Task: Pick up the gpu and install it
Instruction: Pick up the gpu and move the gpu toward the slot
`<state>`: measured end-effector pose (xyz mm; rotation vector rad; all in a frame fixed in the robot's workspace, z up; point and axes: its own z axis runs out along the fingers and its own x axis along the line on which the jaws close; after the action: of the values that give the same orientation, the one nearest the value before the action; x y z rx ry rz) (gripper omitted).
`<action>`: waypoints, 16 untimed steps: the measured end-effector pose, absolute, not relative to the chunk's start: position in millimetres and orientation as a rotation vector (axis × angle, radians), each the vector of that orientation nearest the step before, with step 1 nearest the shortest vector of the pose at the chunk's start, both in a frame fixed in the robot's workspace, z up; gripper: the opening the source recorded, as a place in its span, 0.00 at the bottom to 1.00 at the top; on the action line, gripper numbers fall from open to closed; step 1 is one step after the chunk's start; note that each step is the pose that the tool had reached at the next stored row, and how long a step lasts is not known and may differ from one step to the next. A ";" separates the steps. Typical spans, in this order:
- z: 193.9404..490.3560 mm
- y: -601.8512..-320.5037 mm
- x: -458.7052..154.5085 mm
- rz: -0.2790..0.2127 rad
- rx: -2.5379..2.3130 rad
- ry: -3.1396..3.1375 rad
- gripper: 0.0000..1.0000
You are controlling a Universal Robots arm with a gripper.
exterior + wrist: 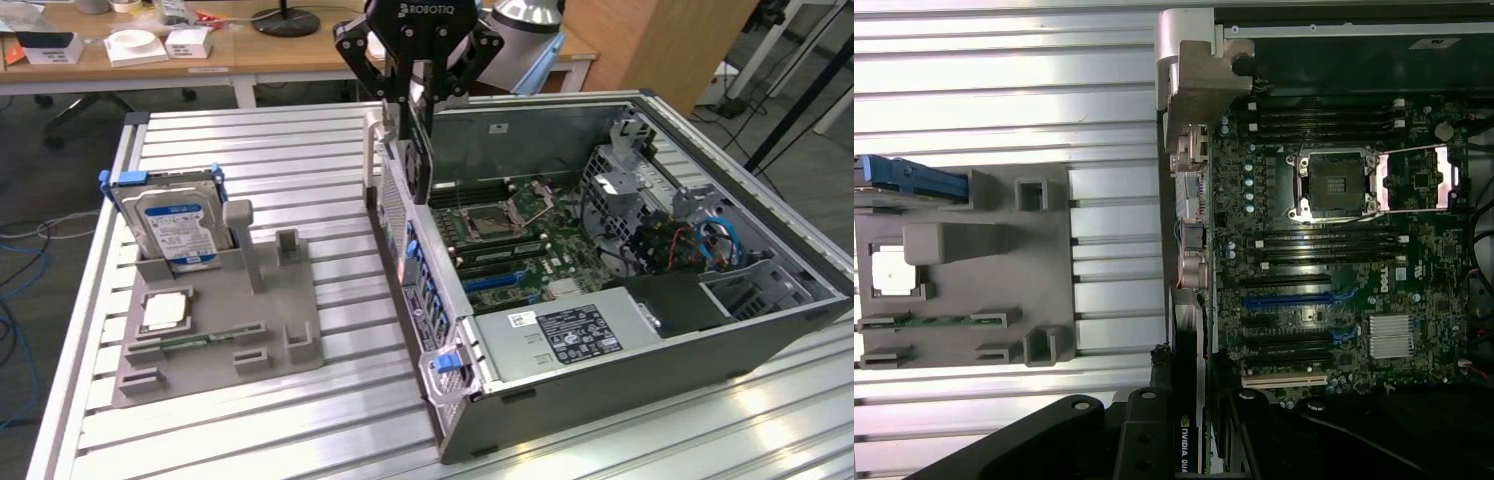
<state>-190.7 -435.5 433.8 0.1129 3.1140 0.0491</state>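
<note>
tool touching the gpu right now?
Touching. The exterior view shows the tool closed on the upper end of the gpu, which hangs upright by the open computer case.

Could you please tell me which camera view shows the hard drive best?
The exterior view: the hard drive stands upright in the grey holder, label facing the camera. The wrist view catches its blue-railed top edge.

Black gripper (427, 98) with white lettering; dark gpu (422, 150); silver hard drive (178, 225), blue-and-white label, blue frame; plain grey holder (220, 335); silvery table (267, 140), ribbed in stripes; dark green motherboard (534, 255), blue slots; silver power supply (534, 338), black label; dark grey case (667, 370).
</note>
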 end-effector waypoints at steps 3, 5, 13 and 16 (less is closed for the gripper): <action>433.8 -435.5 -189.8 0.049 0.113 3.114 0.26; 433.8 -435.4 -188.7 0.049 0.113 3.114 0.26; 433.7 -435.1 -187.2 0.049 0.113 3.114 0.26; 433.7 -435.1 -186.8 0.049 0.113 3.114 0.26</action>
<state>-186.8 -435.1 433.7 0.1127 3.1141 0.0491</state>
